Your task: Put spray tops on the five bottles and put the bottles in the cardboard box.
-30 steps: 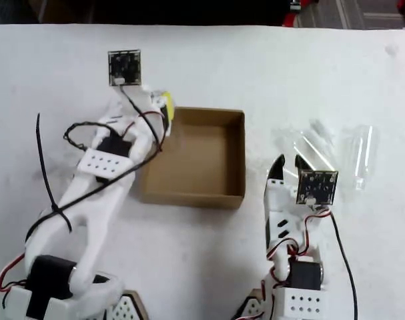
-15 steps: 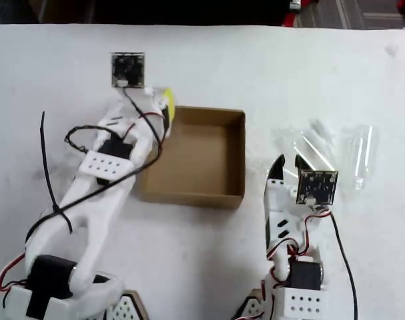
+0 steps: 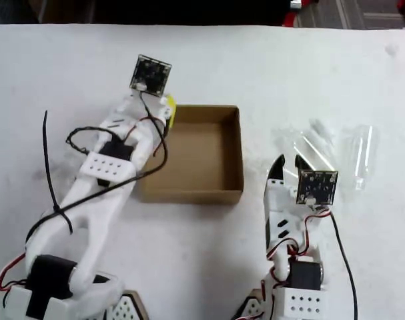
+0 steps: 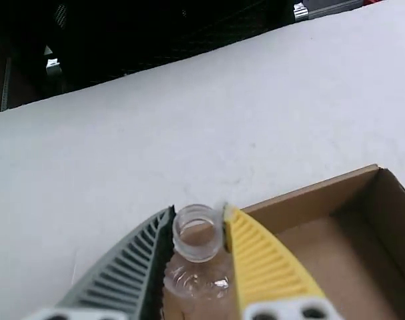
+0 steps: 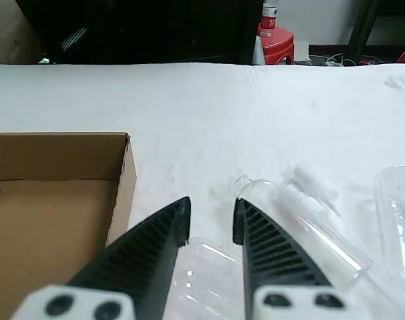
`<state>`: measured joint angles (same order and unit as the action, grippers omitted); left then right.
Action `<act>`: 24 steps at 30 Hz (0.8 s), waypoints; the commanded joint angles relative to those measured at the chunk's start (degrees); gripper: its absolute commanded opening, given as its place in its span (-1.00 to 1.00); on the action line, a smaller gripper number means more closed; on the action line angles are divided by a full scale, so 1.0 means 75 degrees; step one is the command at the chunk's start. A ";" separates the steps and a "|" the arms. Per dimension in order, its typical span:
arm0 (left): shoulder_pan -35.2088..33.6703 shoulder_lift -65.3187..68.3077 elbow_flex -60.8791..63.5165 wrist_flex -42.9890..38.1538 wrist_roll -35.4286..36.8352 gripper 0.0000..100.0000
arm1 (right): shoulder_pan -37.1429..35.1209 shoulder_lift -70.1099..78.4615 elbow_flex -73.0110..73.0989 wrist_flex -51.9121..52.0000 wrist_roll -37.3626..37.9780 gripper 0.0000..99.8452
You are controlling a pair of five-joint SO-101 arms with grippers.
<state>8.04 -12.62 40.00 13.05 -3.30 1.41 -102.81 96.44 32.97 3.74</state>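
Clearly, we are early: the cardboard box, just beside our left hand, has no bottle inside. That hand pinches a topless bottle by its neck; our right hand, spread, hangs over loose bottles.

The bottle is clear, glossy plastic. The cardboard box is matt brown. The table is white and matt. The left gripper has ribbed plastic fingers.
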 commanded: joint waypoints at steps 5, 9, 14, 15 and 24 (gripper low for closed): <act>-0.0006 -0.0018 -0.0012 -0.0047 0.0328 -0.95 | 0.0041 -0.0041 0.0059 -0.0182 0.0105 -0.81; -0.0006 0.0557 -0.0082 -0.0199 0.0316 -0.95 | 0.0041 -0.0041 0.0059 -0.0170 0.0105 -0.81; -0.0076 0.0791 -0.0012 -0.0785 0.0328 -0.95 | 0.0041 -0.0041 0.0059 -0.0182 0.0105 -0.81; -0.0100 0.0733 -0.0012 -0.0785 0.0328 -0.95 | 0.0041 -0.0041 0.0059 -0.0182 0.0105 -0.81; -0.0334 0.0404 0.0164 -0.0785 0.1336 -0.68 | 0.0041 -0.0041 0.0059 -0.0205 0.0105 -0.81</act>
<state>6.90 -8.04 40.97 7.60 2.33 1.41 -102.81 96.44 32.97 3.74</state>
